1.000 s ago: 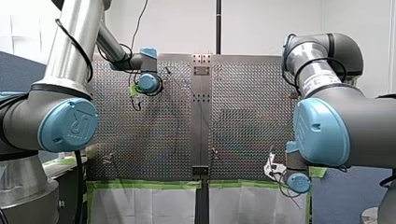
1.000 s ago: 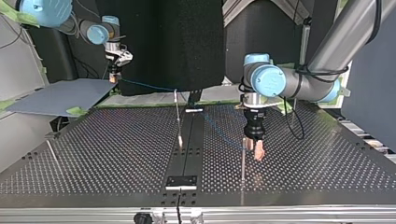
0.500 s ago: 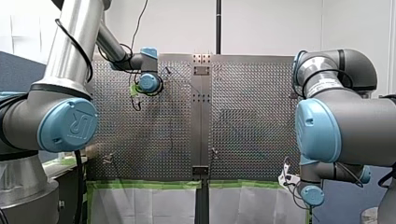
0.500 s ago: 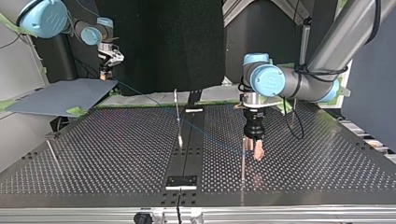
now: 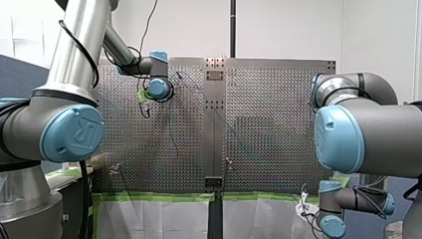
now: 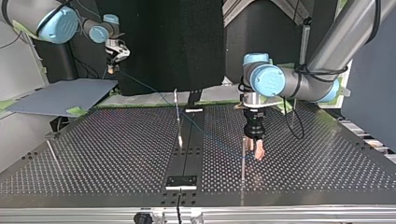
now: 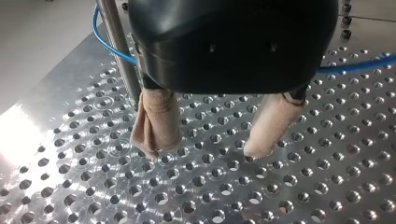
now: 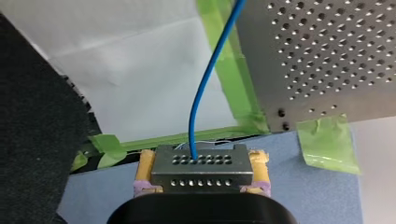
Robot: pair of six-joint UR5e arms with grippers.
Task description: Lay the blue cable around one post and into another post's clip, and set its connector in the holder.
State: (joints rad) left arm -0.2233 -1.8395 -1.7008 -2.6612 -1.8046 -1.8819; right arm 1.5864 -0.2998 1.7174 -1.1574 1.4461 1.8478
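My right gripper (image 8: 203, 157): yellow pads clenched on a perforated grey metal connector block (image 8: 201, 179). It hangs off the table edge, past the green tape strip (image 8: 233, 79), over a blue-grey sheet (image 8: 308, 196). A thin blue cable (image 8: 205, 84) rises from the block toward the silver perforated table (image 8: 327, 56). My left gripper (image 7: 203, 150): beige-wrapped fingers (image 7: 156, 123) apart and empty, low over the holes with open plate ahead. A thin metal post (image 7: 116, 51) stands just beside one finger, and the cable curves past it.

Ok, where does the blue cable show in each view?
Top view: blue cable slants from my right gripper to the post by my left gripper.
Front view: too faint to trace.
Left wrist view: passing that post, behind the gripper.
Right wrist view: rising from the clamped connector.
Shared landmark: perforated table.
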